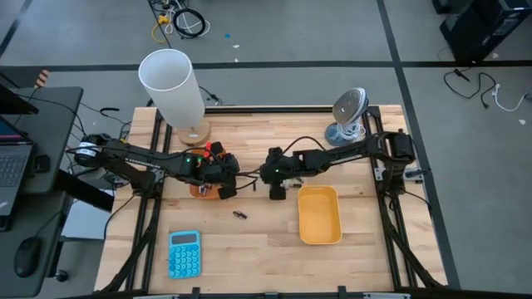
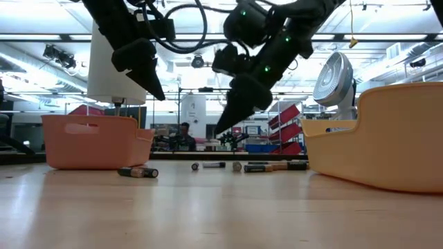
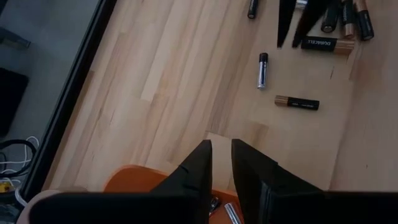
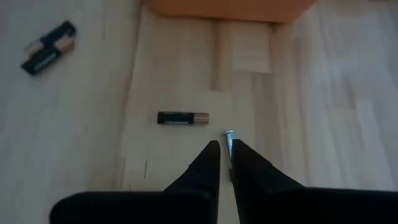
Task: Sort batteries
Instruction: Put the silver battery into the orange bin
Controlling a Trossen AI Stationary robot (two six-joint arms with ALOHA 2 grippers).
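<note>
Several small batteries lie on their sides on the wooden table: a silver one (image 3: pixel 262 70), a black-and-gold one (image 3: pixel 297 103), a cluster (image 3: pixel 339 25) beyond them, and a pair (image 1: pixel 238 215) nearer the front. My left gripper (image 3: pixel 219 149) hovers over the rim of the orange tray (image 1: pixel 202 190), narrowly open and empty; batteries (image 3: pixel 231 213) lie in the tray below it. My right gripper (image 4: pixel 224 148) hangs above the silver battery (image 4: pixel 228 134), which shows through the narrow gap between its fingers. In the low view this gripper (image 2: pixel 225 126) is clear of the table.
A yellow tray (image 1: pixel 320 214) sits to the right of the right gripper. A blue calculator (image 1: pixel 184 253) lies near the front edge. A tall white cylinder (image 1: pixel 172 83) and a small fan (image 1: pixel 349 116) stand along the far edge.
</note>
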